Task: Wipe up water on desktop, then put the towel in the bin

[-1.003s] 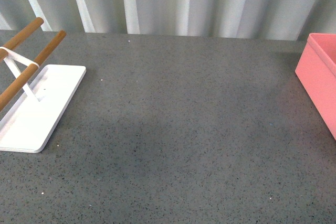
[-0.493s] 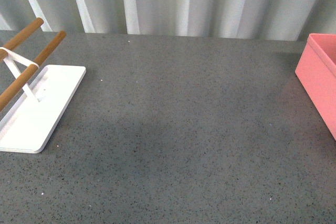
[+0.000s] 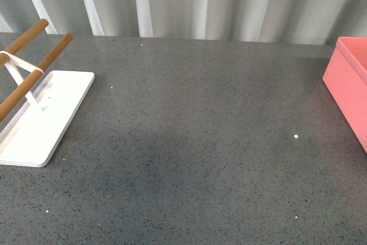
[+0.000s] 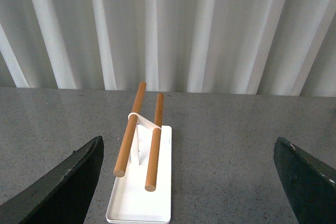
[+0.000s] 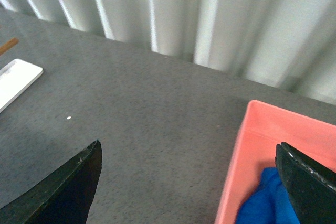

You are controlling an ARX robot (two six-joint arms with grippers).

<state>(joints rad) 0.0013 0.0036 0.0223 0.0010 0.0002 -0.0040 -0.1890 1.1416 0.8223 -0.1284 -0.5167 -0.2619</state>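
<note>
Since the towel already lies inside the bin at the lower right of the right wrist frame, just under the right gripper (jaws wide apart, empty), that arm is nearer, while the desktop looks dry.

Front view: high, angled down across the tabletop toward the curtain; white stand at one edge, pink bin opposite.
Left wrist view: lower, faces the stand end-on, curtain beyond.
Right wrist view: looks down past the bin, catching a stand corner. All three share the stand.
</note>
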